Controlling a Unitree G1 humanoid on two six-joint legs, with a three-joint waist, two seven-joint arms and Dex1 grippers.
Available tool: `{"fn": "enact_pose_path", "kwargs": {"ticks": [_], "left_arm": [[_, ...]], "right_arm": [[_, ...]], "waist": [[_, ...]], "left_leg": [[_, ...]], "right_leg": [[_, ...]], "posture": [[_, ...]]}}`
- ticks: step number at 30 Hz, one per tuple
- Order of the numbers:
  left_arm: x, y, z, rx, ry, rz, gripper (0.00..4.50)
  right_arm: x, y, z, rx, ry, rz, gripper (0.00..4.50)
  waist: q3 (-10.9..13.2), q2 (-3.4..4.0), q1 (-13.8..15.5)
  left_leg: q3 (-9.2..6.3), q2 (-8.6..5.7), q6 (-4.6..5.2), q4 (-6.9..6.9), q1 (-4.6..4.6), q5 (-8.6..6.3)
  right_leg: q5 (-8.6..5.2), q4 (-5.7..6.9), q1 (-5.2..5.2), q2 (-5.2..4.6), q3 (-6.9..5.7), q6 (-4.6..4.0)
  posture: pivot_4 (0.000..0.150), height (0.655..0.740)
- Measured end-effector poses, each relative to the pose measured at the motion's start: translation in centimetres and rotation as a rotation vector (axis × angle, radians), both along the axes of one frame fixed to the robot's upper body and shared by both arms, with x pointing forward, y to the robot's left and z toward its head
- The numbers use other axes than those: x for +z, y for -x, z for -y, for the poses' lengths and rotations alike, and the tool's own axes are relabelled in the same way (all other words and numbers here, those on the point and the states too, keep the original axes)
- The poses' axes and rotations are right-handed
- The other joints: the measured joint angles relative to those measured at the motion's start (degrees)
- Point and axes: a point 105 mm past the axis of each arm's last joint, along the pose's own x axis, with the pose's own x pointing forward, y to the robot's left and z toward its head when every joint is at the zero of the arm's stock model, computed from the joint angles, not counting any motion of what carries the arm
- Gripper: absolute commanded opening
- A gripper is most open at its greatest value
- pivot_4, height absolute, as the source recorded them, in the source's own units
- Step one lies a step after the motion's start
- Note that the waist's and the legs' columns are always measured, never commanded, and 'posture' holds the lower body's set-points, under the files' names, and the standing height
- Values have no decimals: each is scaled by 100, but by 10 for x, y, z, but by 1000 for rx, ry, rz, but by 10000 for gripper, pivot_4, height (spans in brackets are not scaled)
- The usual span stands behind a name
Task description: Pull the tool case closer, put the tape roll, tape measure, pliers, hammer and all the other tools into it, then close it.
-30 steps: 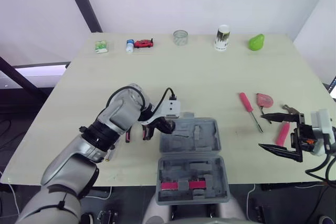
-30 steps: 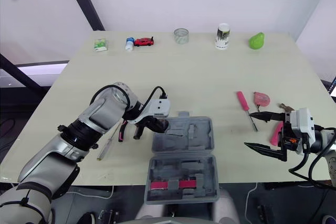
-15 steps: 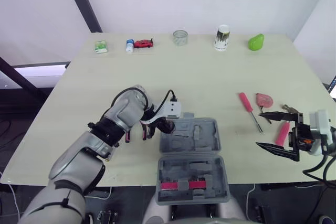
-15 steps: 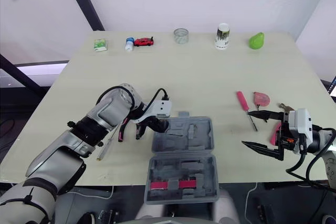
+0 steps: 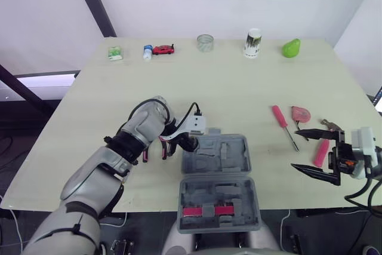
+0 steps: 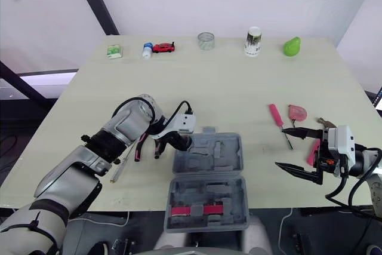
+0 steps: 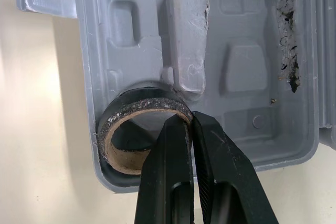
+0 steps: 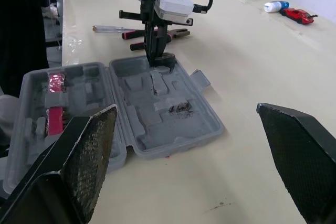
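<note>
The tool case (image 5: 233,158) lies open nearby, the left gripper (image 7: 191,123) pinches the tape roll (image 7: 112,120) in its far-left corner, the right gripper (image 5: 296,149) gapes empty, and the pink screwdriver (image 5: 282,121) lies outside.

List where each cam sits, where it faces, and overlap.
Eye views: head, facing forward-down over the table; both arms, left gripper at the open tool case, right gripper open.
Left wrist view: left wrist, facing down into the case; own fingers pinch the tape roll.
Right wrist view: right wrist, facing across the case at the left gripper; own open fingers.
Shared: case, left gripper.
</note>
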Motion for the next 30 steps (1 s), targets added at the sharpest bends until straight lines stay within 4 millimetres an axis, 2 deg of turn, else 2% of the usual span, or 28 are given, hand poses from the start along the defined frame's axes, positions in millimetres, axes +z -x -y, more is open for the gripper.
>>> {"fn": "enact_pose_path", "kwargs": {"ticks": [20,21,22,24,30], "left_arm": [[0,-5,3,-23,-6,6,142],[0,-5,3,-24,-6,6,3372],[-1,-5,2,-21,-10,5,9235],[-1,-6,3,-19,-9,7,14484],[1,-10,3,-10,-16,14,14484]], "right_arm": [[-7,-2,8,-18,7,3,45000],[-7,-2,8,-19,7,4,45000],[-7,-2,8,-19,8,6,45000],[-7,-1,8,-19,8,9,45000],[-8,-1,8,-21,9,14,45000]], "waist": [[0,0,7],[0,0,5],[0,0,4],[0,0,7],[0,0,0]], "left_leg": [[0,-1,0,0,0,0],[-1,-1,0,0,1,0],[-1,-1,0,0,1,0],[-1,-1,0,0,1,0],[-1,-1,0,0,1,0]], "right_leg": [[0,1,0,-1,0,0],[0,1,0,0,0,0],[0,1,0,0,0,0],[0,1,0,0,0,0],[0,1,1,0,0,0]], "posture": [[1500,7400],[1500,7400],[1500,7400],[1500,7400],[1500,7400]]}}
